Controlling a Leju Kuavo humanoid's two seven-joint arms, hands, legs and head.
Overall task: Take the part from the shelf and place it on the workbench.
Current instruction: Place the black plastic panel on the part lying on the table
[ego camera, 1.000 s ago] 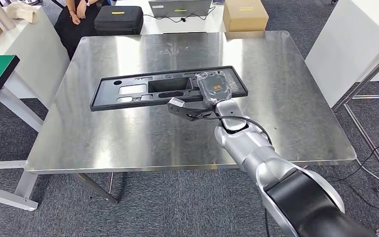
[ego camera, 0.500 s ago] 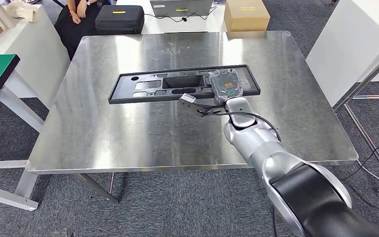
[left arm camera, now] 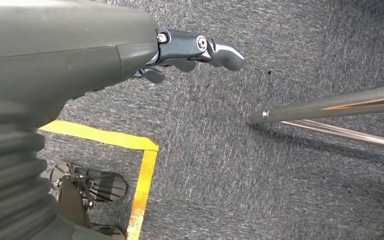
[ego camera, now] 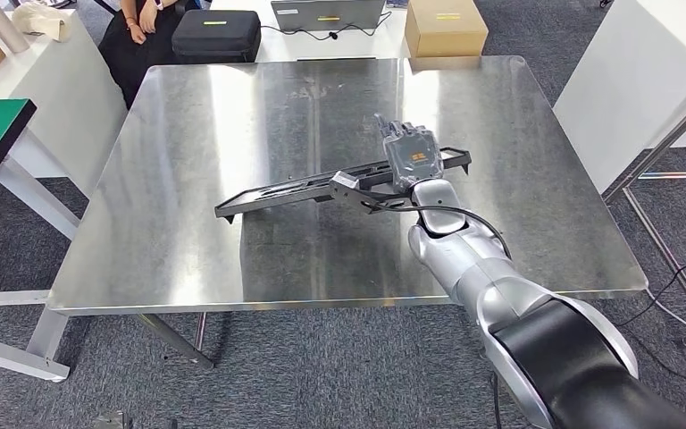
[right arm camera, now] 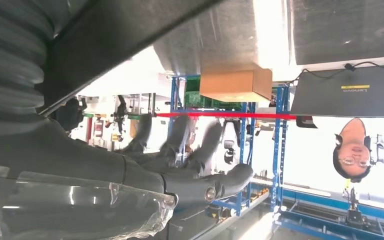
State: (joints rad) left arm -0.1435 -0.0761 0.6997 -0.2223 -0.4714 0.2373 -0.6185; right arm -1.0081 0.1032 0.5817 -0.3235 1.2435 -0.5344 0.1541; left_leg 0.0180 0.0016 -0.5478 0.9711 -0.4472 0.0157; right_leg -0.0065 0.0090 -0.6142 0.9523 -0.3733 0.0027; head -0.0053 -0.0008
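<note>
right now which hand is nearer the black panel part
Right. The right hand is open at one end of the black panel part above the workbench; the left hand hangs over the carpet.

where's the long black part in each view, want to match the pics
Head view: the black part lies tilted across the middle of the steel workbench, its right end beside the open right hand.
Left wrist view: not in it; the left hand hangs over grey carpet.
Right wrist view: the part is the dark slab running slantwise above the hand.
Shared landmark: the cardboard box, also in the right wrist view.
</note>
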